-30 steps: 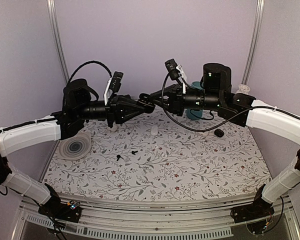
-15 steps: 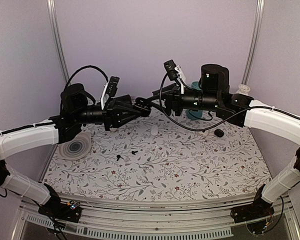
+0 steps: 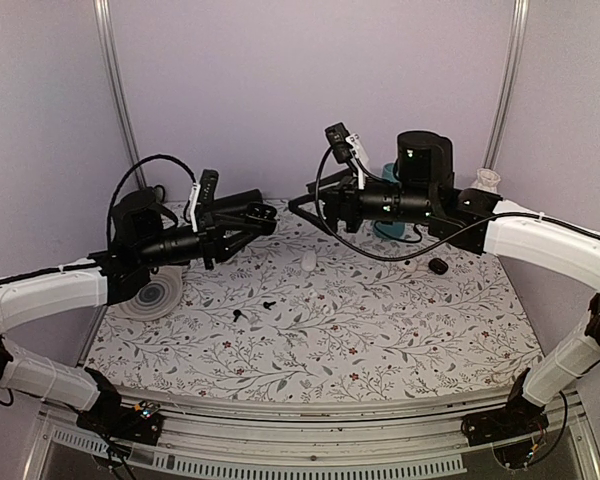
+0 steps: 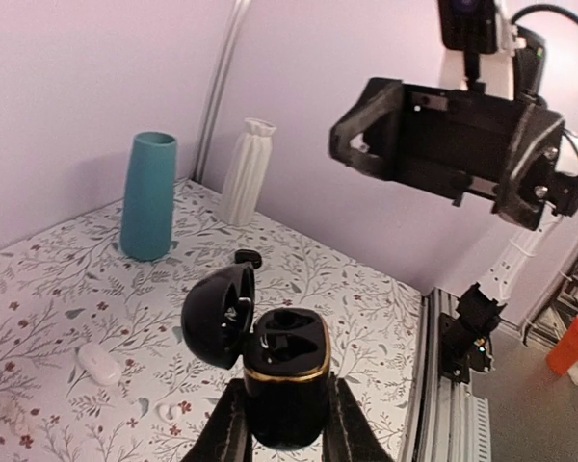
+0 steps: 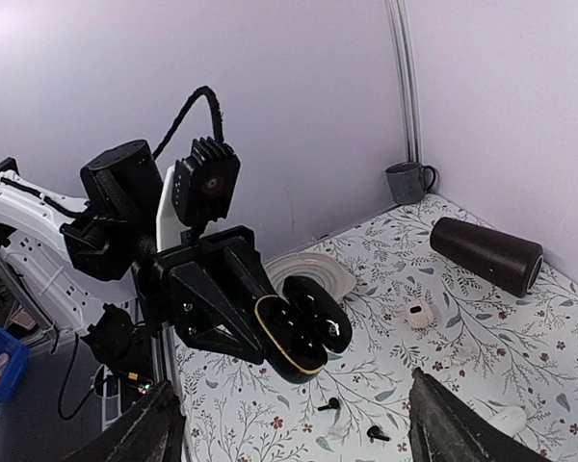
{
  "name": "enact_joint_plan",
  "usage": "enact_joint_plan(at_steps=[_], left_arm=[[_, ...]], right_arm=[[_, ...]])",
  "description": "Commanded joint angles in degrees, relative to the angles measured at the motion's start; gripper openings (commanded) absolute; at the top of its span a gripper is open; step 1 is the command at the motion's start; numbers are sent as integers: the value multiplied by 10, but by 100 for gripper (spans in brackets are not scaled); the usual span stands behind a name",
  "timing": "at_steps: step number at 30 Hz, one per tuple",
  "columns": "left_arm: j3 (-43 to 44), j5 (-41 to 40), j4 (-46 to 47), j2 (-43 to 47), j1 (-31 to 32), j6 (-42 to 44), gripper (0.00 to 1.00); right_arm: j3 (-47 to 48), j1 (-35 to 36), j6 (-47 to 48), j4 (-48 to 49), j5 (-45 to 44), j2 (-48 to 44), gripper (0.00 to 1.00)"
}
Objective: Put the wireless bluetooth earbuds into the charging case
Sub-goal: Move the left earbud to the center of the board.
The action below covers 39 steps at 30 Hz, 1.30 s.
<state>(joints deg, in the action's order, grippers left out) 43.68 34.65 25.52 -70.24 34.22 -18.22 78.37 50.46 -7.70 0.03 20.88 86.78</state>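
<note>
My left gripper [image 4: 287, 409] is shut on the black charging case [image 4: 285, 371], held up in the air with its hinged lid [image 4: 219, 313] swung open to the left and both sockets empty. From above, the case [image 3: 263, 212] is at the tip of the left gripper [image 3: 256, 216]. My right gripper [image 3: 302, 203] hangs open a short way to the case's right, with nothing between its fingers [image 5: 451, 425]. It faces the case [image 5: 291, 335]. Two tiny black earbuds [image 3: 269, 303] [image 3: 238, 315] lie on the floral tabletop below, also seen from the right wrist [image 5: 329, 403] [image 5: 376, 434].
A white ridged plate [image 3: 150, 295] lies at the left. A teal vase [image 4: 147, 195], a white ribbed vase [image 4: 248, 171], a black cylinder [image 5: 486, 255] and a grey mug [image 5: 407, 181] stand around the back. A white oval case [image 4: 98, 364] and a small black object [image 3: 439, 266] lie on the cloth.
My right gripper has opened and barely moved. My left arm has pulled left and lower with the open-lidded case still in its grip.
</note>
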Motion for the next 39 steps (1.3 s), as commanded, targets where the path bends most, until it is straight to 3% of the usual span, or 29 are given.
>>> enact_joint_plan(at_steps=[1,7,12,26,39], left_arm=[[-37,-131,-8,40,-19,-26,0],[-46,-265,-75,79,-37,-35,0],[-48,-304,-113,101,-57,-46,0],[-45,-287,-132,128,-115,-59,0],[-44,-255,-139,138,-144,-63,0]], right_arm=[[-9,-2,-35,21,-27,28,81],[-16,3,-76,46,-51,100,77],[22,14,-100,11,-78,171,65],[191,59,-192,-83,-131,388,53],[376,92,-135,-142,-181,563,50]])
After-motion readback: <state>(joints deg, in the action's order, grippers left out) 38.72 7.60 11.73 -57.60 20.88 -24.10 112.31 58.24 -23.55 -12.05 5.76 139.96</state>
